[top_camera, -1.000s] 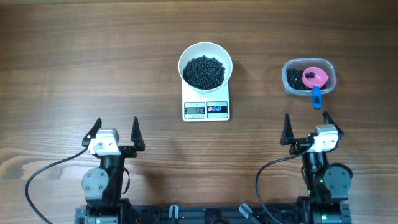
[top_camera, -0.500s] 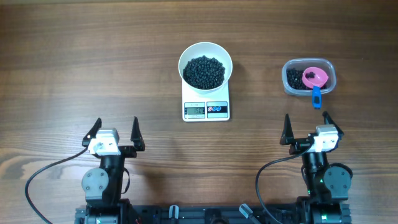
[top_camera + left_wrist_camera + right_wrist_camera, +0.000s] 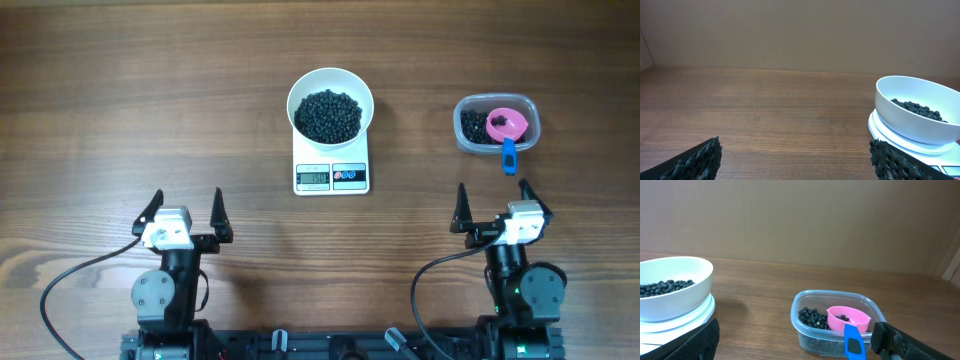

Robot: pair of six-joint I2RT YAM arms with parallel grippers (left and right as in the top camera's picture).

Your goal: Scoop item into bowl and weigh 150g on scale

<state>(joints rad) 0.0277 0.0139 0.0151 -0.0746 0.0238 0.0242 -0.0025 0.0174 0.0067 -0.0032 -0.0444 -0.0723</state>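
Observation:
A white bowl (image 3: pixel 299 93) holding black beans (image 3: pixel 329 115) sits on the white scale (image 3: pixel 331 176) at the table's centre; the bowl (image 3: pixel 912 117) also shows at the right of the left wrist view and at the left of the right wrist view (image 3: pixel 675 287). A clear tub (image 3: pixel 468 137) to the right holds more beans (image 3: pixel 812 316) and a pink scoop (image 3: pixel 506 124) with a blue handle (image 3: pixel 854 342). My left gripper (image 3: pixel 183 214) stands open near the front left. My right gripper (image 3: pixel 492 204) stands open below the tub, empty.
Bare wooden tabletop (image 3: pixel 150 100) lies to the left of the scale and between the two arms. Black cables (image 3: pixel 60 290) run from the arm bases at the front edge.

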